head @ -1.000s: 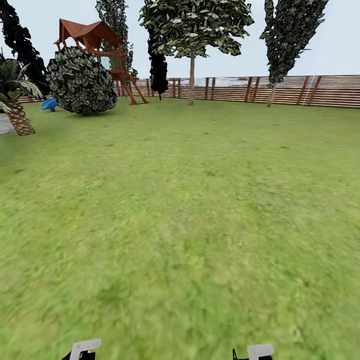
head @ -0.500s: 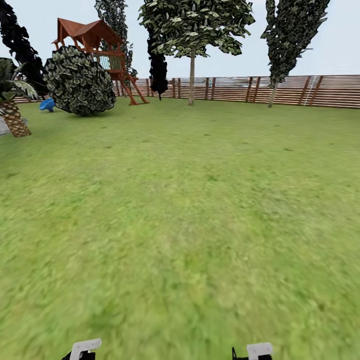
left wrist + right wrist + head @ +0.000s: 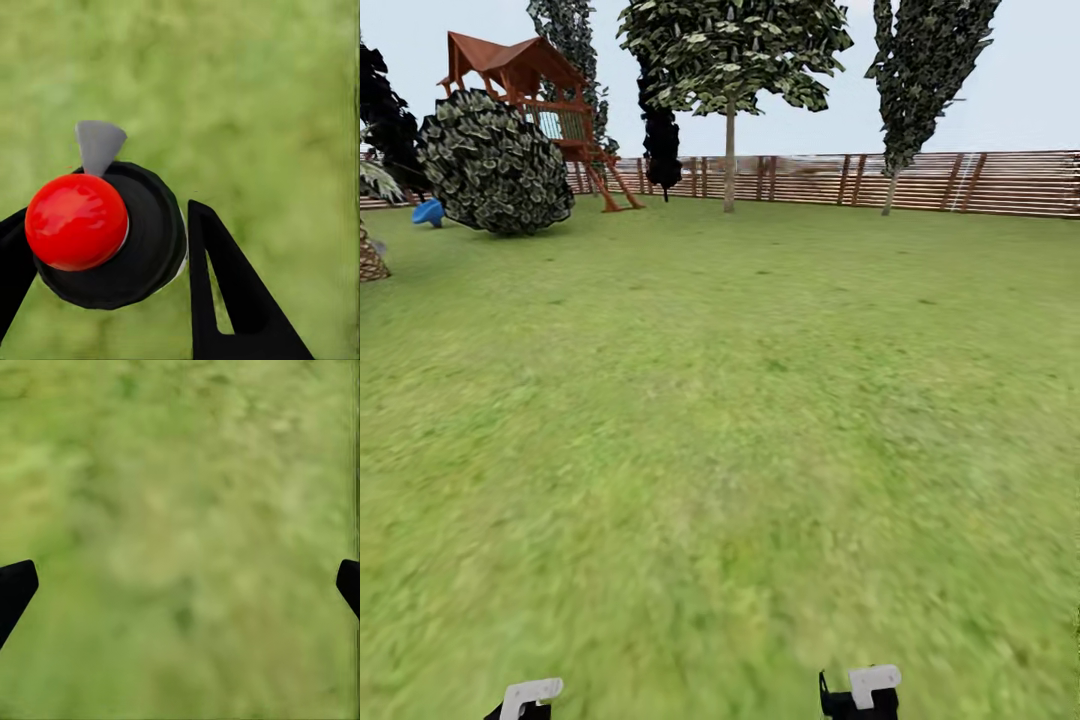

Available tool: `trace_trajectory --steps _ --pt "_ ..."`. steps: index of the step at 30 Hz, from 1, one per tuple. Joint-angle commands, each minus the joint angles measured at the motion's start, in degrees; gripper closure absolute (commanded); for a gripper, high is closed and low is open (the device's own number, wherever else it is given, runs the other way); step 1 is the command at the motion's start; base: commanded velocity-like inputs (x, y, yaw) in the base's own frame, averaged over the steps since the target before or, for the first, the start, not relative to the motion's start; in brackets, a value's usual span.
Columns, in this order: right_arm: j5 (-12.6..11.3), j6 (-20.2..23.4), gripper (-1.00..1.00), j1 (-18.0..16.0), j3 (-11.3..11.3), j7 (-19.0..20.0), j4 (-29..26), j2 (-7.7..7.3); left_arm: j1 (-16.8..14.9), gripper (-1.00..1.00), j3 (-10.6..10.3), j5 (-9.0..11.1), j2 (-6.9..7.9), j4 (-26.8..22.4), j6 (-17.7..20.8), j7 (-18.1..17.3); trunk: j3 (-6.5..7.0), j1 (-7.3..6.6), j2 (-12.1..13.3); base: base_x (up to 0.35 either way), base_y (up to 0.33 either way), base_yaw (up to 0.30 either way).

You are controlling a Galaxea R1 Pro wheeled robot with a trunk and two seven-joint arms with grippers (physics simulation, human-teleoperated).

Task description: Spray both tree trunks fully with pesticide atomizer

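Everything in the head view has slid left since the earlier pictures, the palm now almost off the left edge, so the camera has turned right and nothing in the garden itself has moved. From the left wrist view, the pesticide atomizer (image 3: 105, 236) with its red cap sits clenched between the left gripper (image 3: 105, 300) fingers, so the pickup looks done. The right gripper (image 3: 180, 585) hangs released, its tips spread wide over bare grass. What is left is the whole spraying: no pale specks show on either tree trunk. Both trees stand far off by the fence (image 3: 920, 182), one (image 3: 729, 150) near the middle, the other (image 3: 890, 170) to its right, with lawn (image 3: 740, 420) between them and the robot. A round bush (image 3: 495, 165) and a playhouse (image 3: 520, 75) stand far left. Head view gives the trees but not the atomizer; the left wrist gives the atomizer and grass only.
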Motion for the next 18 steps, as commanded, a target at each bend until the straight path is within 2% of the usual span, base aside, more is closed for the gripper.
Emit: trace_trajectory --steps 1,7,18 --pt "0.31 0.00 -1.00 -0.05 0.44 -0.63 0.08 0.00 -0.01 1.00 -0.09 0.32 -0.02 0.02 -0.17 -0.01 -0.01 0.03 -0.02 0.339 0.000 -0.254" --pt "0.31 0.00 -1.00 -0.05 0.44 -0.68 0.15 0.04 -0.01 1.00 -0.09 0.32 -0.05 0.02 -0.17 -0.01 0.19 0.03 -0.02 0.339 0.000 -0.171" --pt "0.31 0.00 -1.00 -0.05 0.44 -0.76 0.16 0.08 -0.01 1.00 -0.09 0.32 0.00 0.02 -0.17 -0.01 0.21 0.03 -0.02 0.339 0.000 -0.010"
